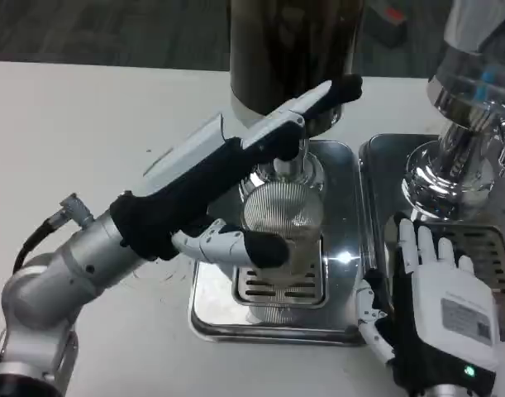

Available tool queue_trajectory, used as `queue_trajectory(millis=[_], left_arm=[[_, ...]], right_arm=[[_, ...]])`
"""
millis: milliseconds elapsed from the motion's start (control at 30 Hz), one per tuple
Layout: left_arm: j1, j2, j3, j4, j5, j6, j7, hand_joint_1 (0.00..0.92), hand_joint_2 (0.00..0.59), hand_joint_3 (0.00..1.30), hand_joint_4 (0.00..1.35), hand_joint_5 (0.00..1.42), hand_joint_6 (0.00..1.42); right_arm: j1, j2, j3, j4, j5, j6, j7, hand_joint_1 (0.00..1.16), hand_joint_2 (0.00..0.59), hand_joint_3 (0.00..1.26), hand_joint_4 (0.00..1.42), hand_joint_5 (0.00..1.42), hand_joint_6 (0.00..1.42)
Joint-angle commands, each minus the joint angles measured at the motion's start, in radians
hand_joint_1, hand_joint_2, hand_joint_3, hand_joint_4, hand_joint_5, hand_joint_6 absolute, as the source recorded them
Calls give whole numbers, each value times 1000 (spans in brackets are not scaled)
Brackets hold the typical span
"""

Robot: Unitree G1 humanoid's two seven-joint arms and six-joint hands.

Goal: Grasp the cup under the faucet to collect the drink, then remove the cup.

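A white desk (78, 132) carries a shiny metal drip tray (211, 318) with a slotted grate, set below a dark drink dispenser (289, 50). A clear, ribbed cup (287, 223) stands on the grate directly under the faucet (283, 164); its fluted wall is see-through and catches pale reflections. The left robot hand (235, 178) reaches in from the left: its thumb and long fingers are spread open near the cup and the faucet, not gripping the cup. The right robot hand (438, 306) rests near the tray's right edge, fingers extended and slightly apart, holding nothing. A second tray (384, 165) with a chrome fixture (459, 132) lies to the right.
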Motion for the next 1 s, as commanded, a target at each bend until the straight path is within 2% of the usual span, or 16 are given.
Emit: queue_trajectory(millis=[33, 333, 567, 700, 1000], left_arm=[[0, 17, -25, -6, 82, -51, 28, 0, 86, 0, 0, 0, 0], [-2, 49, -46, -7, 200, -102, 124, 0, 86, 0, 0, 0, 0], [-4, 68, -68, -8, 227, -110, 178, 0, 86, 0, 0, 0, 0], [-10, 76, -70, -4, 255, -125, 207, 0, 89, 0, 0, 0, 0], [-14, 88, -91, 0, 300, -134, 246, 0, 91, 0, 0, 0, 0]], right_arm=[[-13, -4, -9, 2, 14, -2, -2, 70, 539, 0, 0, 0, 0], [-9, 3, -18, 0, 66, -9, -13, 77, 548, 0, 0, 0, 0], [-10, 5, -25, -6, 94, -16, -23, 83, 548, 0, 0, 0, 0], [3, 20, -68, -19, 181, -50, -39, 91, 551, 0, 0, 0, 0], [4, 17, -92, -35, 226, -68, -44, 106, 555, 0, 0, 0, 0]])
